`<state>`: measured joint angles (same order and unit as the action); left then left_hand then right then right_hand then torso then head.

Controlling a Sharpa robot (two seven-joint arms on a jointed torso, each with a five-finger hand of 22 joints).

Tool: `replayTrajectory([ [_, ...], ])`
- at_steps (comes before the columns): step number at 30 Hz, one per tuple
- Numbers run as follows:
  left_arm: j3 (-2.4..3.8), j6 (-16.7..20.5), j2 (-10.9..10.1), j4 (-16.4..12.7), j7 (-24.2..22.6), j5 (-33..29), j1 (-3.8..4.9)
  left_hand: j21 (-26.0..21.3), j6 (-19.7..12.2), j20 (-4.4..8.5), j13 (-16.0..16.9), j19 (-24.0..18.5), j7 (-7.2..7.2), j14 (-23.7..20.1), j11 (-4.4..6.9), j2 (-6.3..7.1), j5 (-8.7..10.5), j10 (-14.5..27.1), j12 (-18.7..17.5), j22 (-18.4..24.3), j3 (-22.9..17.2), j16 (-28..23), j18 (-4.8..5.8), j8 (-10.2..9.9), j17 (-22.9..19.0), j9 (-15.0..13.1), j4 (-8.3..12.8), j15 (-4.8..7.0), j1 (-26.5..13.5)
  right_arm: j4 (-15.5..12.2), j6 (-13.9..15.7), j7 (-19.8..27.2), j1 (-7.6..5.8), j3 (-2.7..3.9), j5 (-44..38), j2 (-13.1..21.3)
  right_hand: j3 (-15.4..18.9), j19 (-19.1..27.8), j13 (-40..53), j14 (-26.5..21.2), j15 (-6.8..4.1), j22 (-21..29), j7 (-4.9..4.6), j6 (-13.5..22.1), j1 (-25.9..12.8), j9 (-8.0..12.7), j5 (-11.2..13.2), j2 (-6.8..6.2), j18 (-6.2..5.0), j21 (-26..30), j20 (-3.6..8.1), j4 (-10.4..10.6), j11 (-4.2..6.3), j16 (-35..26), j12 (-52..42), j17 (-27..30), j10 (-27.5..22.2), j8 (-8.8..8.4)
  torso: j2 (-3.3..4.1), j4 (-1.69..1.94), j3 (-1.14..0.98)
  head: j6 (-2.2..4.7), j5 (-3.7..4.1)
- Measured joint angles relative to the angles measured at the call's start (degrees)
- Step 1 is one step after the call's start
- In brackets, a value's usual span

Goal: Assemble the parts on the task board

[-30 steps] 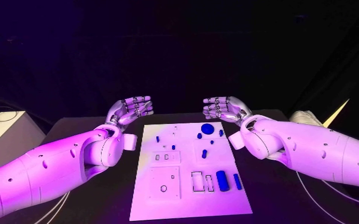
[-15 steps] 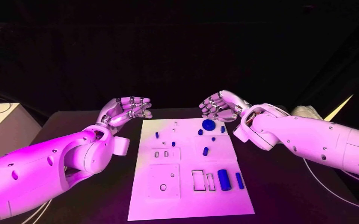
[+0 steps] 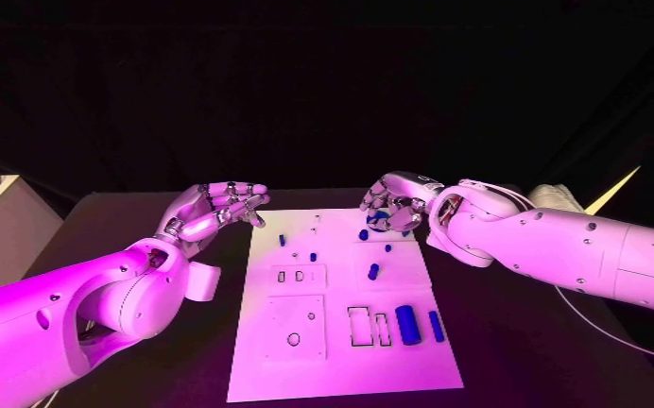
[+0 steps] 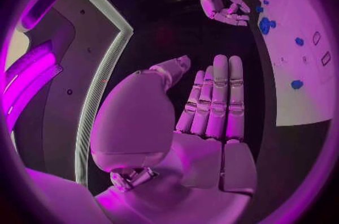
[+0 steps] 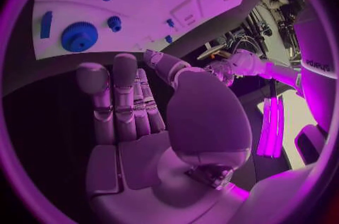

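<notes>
Fingers of both hands hold nothing. Seen from the head, the left hand (image 3: 215, 208) hovers palm inward and down just beside the far left corner of the task board (image 3: 341, 361), over the dark desk (image 3: 163, 351), with its fingers lightly curled and apart; its own wrist view shows the left fingers (image 4: 220, 94) stretched out straight side by side, thumb off to one side, palm bare. The right hand (image 3: 395, 204) hangs over the board's far right corner, fingers bent downward above the blue gear (image 3: 380, 216), which it partly covers in the head view; I cannot tell whether any fingertip touches the gear. In the right wrist view the right fingers (image 5: 120, 94) lie extended and loosely apart, with nothing between them, and the gear (image 5: 79, 37) sits on the board beyond the fingertips.

The white board lies along the middle of the desk. Small blue pegs (image 3: 312, 257) are scattered over its far half, one of them (image 3: 283, 239) near the left edge, and another short blue piece (image 3: 372, 272) lies near the centre. Toward the near right stand a thick blue cylinder (image 3: 406, 323) and a slimmer blue bar (image 3: 435, 326), side by side, next to outlined rectangular slots (image 3: 360, 326). An oval hole (image 3: 293, 339) marks the near left panel.
</notes>
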<state>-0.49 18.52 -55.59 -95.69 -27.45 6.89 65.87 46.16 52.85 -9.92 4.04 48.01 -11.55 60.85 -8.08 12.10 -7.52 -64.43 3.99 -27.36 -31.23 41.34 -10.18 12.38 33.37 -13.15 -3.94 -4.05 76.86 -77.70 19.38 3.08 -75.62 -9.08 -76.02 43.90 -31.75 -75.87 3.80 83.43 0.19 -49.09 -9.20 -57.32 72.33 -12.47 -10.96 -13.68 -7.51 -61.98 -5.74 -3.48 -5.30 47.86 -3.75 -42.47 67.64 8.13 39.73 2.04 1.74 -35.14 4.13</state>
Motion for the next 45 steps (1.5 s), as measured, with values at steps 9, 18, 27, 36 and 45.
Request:
replayTrajectory([
  [9,0.33,-0.4,-0.7,-2.0,0.6,0.3,0.12,1.1,0.0,-0.22,0.0,-1.0,0.00,-1.0,0.00,0.45,0.00,0.0,0.0,-1.0,0.0,1.5,0.00,0.0,0.6,-0.1,0.0,-0.16,-0.5,0.9,-2.0,-4.7,-0.07,-0.01,-7.9,-1.1,2.7,-3.3,0.3,0.3,0.32,-12.9,0.05,0.8,0.8,-0.8,0.3,-0.40,1.83,-9.8,-0.44,1.5,-0.33,13.9,0.0,-13.1,-3.2,-0.89,1.00,0.42,0.45,-0.38,0.58],
  [18,0.50,-0.7,-0.9,-2.6,0.9,0.4,0.34,1.3,0.0,-0.22,0.0,-1.0,0.00,-1.0,0.00,0.22,0.00,0.0,0.0,-1.1,0.0,1.9,0.00,0.0,0.7,-0.2,0.0,-0.16,-0.7,1.8,-2.7,-7.1,-0.04,-0.02,-10.9,-2.1,2.9,-3.9,0.2,0.3,0.31,-17.0,-0.27,0.5,1.1,-1.2,0.3,-0.12,1.82,-12.7,-0.63,1.8,-0.44,18.2,-0.2,-16.9,-3.4,-0.89,1.62,0.67,0.74,-0.52,0.67],
  [27,0.55,-0.8,-1.3,-3.0,1.2,0.4,0.44,1.5,0.0,-0.22,0.0,-1.0,0.00,-1.0,0.00,0.22,0.00,0.0,0.0,-1.2,0.0,1.9,0.01,0.0,0.8,-0.2,0.0,-0.16,-0.7,2.4,-3.5,-9.0,0.26,-0.07,-12.5,-2.9,3.1,-3.9,0.1,0.3,0.31,-17.4,-0.27,0.5,1.3,-1.4,0.3,0.10,1.82,-13.1,-0.63,2.0,-0.70,18.6,-0.2,-17.3,-3.6,-0.89,2.22,0.87,0.80,-0.52,0.73],
  [36,0.57,-0.9,-1.3,-3.2,1.4,0.5,0.50,1.9,0.0,-0.22,0.0,-1.0,0.00,-1.0,0.00,0.22,0.00,0.0,0.0,-1.4,0.0,2.1,0.00,0.0,0.8,-0.2,0.0,-0.16,-0.7,3.0,-4.5,-9.8,0.69,-0.07,-13.1,-3.6,3.1,-3.9,0.2,0.3,0.31,-17.3,-0.20,0.2,1.3,-1.6,0.3,0.10,1.82,-13.1,-0.63,2.0,-0.53,19.0,-0.2,-17.3,-3.8,-0.89,2.75,1.04,0.80,-0.30,0.97],
  [45,0.58,-0.9,-1.4,-3.2,1.5,0.5,0.53,1.9,0.0,-0.21,0.0,-1.4,0.00,-1.0,0.00,0.22,0.00,0.0,0.0,-1.4,0.0,2.4,0.00,0.0,0.8,-0.2,0.0,-0.16,-0.7,3.3,-5.1,-10.0,0.98,-0.02,-13.1,-4.0,2.5,-4.2,0.3,0.3,0.31,-19.5,0.06,-1.1,1.5,-2.1,0.3,0.36,2.69,-14.5,-0.94,2.7,-0.42,20.6,-0.8,-18.6,-3.2,-0.38,3.25,1.05,0.81,0.05,0.73],
])
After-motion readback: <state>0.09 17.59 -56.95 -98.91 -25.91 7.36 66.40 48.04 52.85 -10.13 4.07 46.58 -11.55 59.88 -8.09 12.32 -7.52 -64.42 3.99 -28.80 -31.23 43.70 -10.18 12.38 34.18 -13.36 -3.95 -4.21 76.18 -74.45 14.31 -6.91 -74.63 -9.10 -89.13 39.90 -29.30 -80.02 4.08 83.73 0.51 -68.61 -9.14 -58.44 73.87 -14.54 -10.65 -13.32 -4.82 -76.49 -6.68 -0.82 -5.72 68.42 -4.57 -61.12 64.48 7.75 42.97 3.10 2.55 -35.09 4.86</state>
